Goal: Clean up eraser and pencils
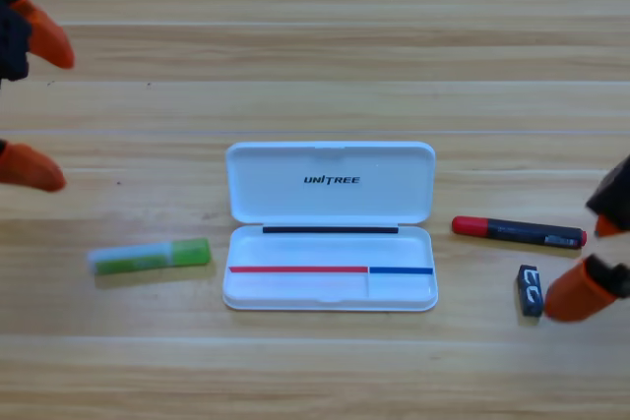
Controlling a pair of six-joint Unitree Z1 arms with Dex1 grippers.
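Eraser: small black rectangular block with white markings (530, 290), lying flat on the wooden plank table (315, 66), to the right of the case's lower right corner and just below the middle of the black pencil.
Right gripper: black gripper with two orange jaws (594, 261) at the picture's right edge, partly cut off; jaws spread apart, one tip above near the black pencil's right end, the other lower and larger.
Eraser against right gripper: the block sits just left of the lower orange jaw, very close to it; I cannot tell whether they touch. It is not between the jaws.
Case: white plastic hinged pencil case (331, 226), open in the middle of the table, lid folded back with dark lettering on it, shallow tray toward the near edge; nothing from the task lies in it.
Pale pencil: short thick translucent stick with a green end (150, 257), lying nearly level, left of the case tray, well apart from both grippers.
Black pencil: slim black stick with a red end (519, 231), lying right of the case, red end toward the case, its other end near the right gripper's upper jaw.
Left gripper: black gripper with orange jaws (47, 110) at the left edge, jaws wide apart, holding nothing, above and left of the pale pencil.
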